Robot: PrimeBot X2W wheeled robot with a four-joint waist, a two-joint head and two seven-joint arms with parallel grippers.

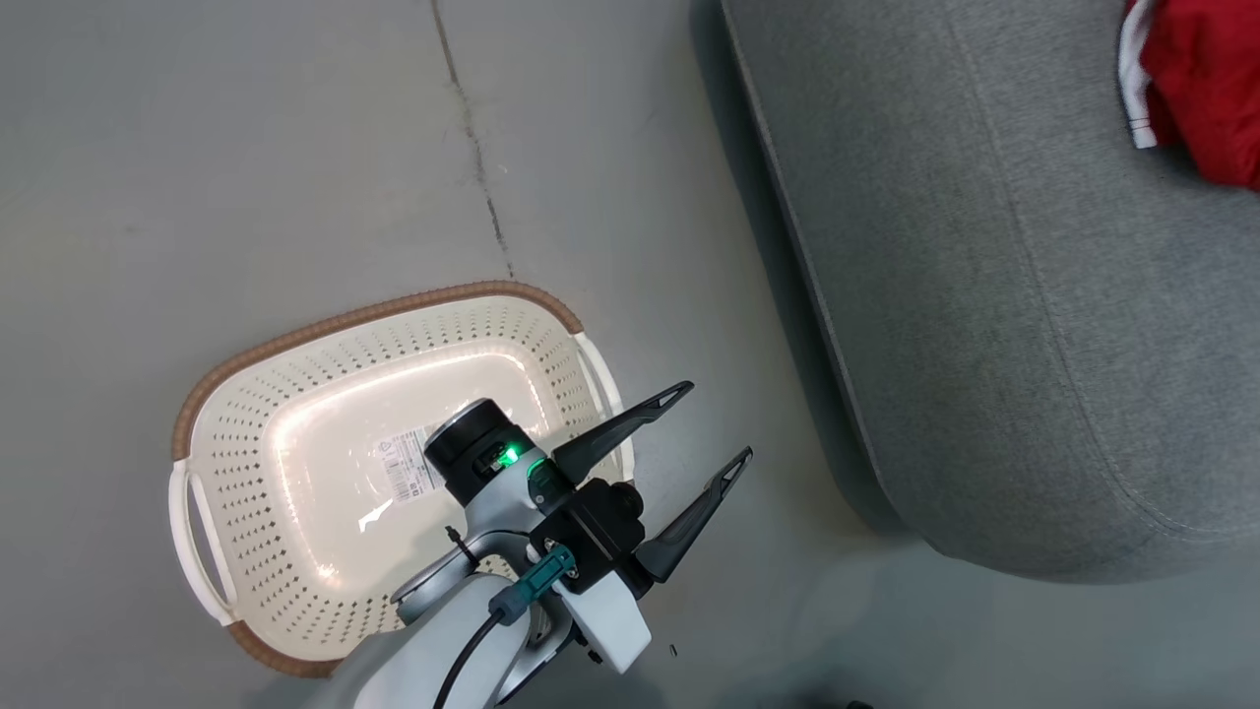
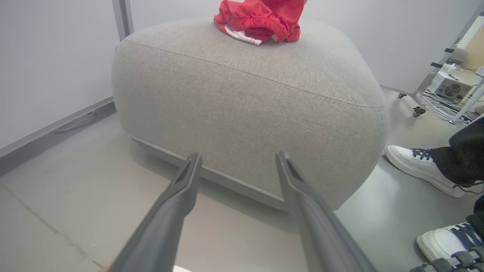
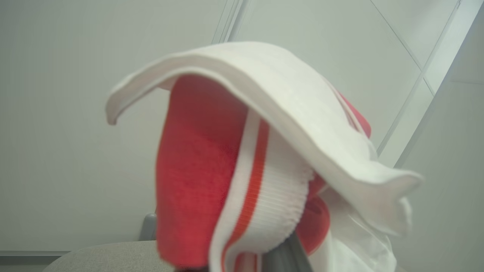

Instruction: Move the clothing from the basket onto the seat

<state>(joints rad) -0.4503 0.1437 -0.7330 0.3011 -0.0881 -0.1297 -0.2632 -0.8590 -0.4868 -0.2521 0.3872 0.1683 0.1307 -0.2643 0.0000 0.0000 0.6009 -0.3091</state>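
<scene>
While wide apart, left jaws above grey floor (image 1: 246,148); right jaws tight around clothing (image 3: 196,170).

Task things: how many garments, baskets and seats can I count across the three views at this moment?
Garments: 1, a red-and-white striped garment held up by the right gripper, its lower part hanging onto the seat
Baskets: 1, the white laundry basket, empty
Seats: 1
Total: 3
</scene>
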